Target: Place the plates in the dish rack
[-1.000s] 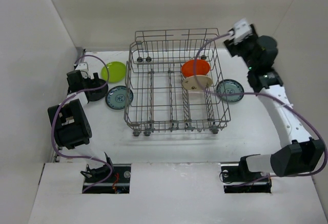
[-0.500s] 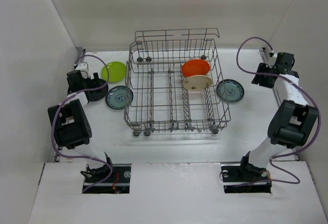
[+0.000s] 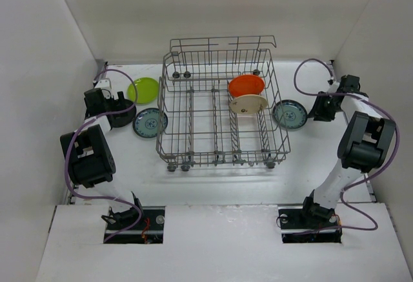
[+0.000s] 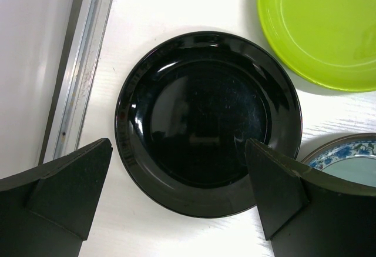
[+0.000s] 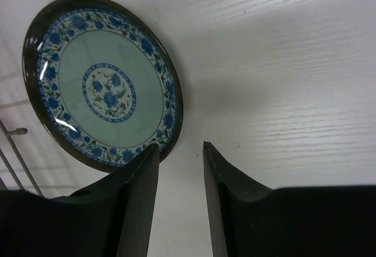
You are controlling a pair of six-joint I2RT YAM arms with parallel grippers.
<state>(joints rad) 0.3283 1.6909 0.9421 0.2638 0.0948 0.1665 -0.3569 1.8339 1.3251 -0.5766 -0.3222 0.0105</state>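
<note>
From above: dish rack [image 3: 222, 161] mid-tabletop [image 3: 213, 185], orange plate [image 3: 246, 86] and cream plate [image 3: 248, 104] propped among the tines in its right rear part. Flat on the tabletop left of the rack, lime green plate [image 3: 142, 90] and left teal plate [image 3: 150, 122]; to the right, right teal plate [image 3: 289, 114].

Black plate [image 4: 208, 122] hard to tell from the dark left wrist from above. Plain only in the left wrist view: lying flat, lime rim at upper right, teal rim at lower right. Left fingers [image 4: 64, 192] spread wide, one to each side of the black plate, grasping nothing.

Only in the right wrist view: blue floral pattern on the right teal plate, and right fingers [image 5: 135, 204] drawn close, a narrow strip of bare tabletop between them, nothing grasped.

Against a second ago: right arm [image 3: 361, 143] down from above the rack's far right corner to just beside the right teal plate. Left arm [image 3: 87, 156] and all plates unmoved.

Right teal plate up and left of the right fingers, its rim meeting one fingertip in the picture; contact unclear.
</note>
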